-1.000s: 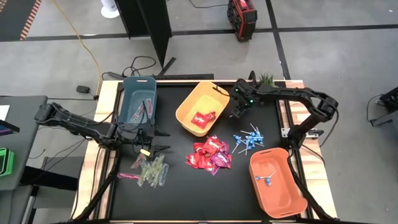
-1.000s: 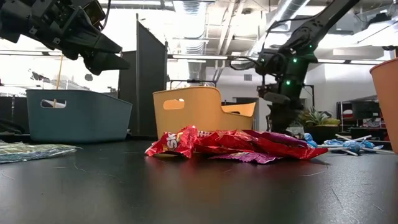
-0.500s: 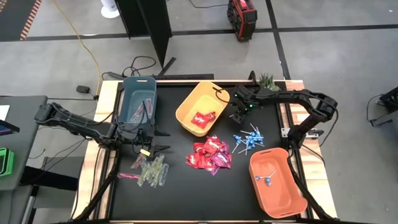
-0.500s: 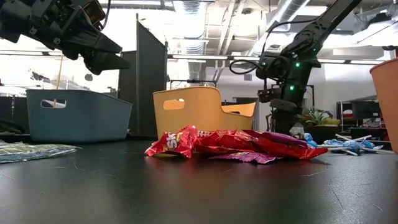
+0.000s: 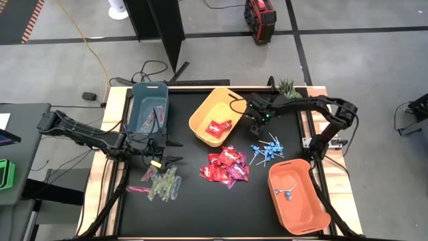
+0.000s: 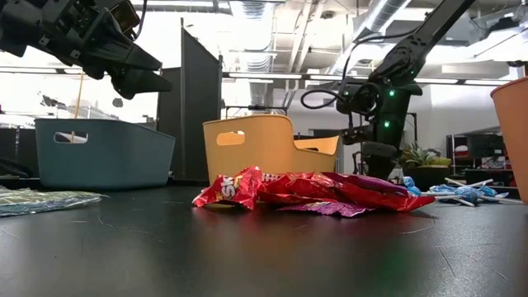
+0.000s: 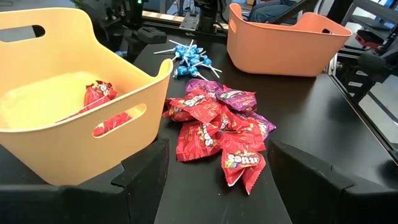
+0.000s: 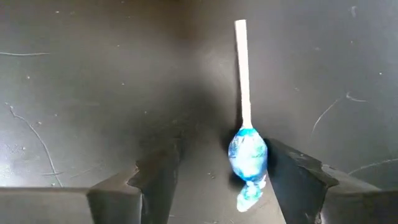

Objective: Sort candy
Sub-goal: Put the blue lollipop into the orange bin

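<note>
Right gripper (image 8: pixel 214 180): I see it low over the black table (image 5: pixel 194 207), at the far side just right of the yellow bin (image 5: pixel 212 115); its fingers stand apart, grasping nothing.
Lollipop under it: in the right wrist view one blue-wrapped lollipop (image 8: pixel 247 149) lies flat on the table between the spread fingers, its white stick pointing away from the camera. I cannot tell whether a finger touches it.
Left gripper (image 7: pixel 214 171): I have it hovering above the table on the left, beside the blue bin (image 5: pixel 148 107); fingers spread, empty, facing the red packets.
Red packets (image 5: pixel 227 165): a loose heap at mid-table, just near of the yellow bin; a couple more (image 7: pixel 99 93) lie inside that bin.
Lollipops (image 5: pixel 266 150): a small cluster right of the red heap, between the right gripper and the orange bin (image 5: pixel 297 196); a few (image 5: pixel 286 193) already sit in the orange bin.
Stick packets (image 5: pixel 162 184): clear green-pink packets piled on the near left of the table, under the left arm; some (image 5: pixel 152 117) rest in the blue bin.
</note>
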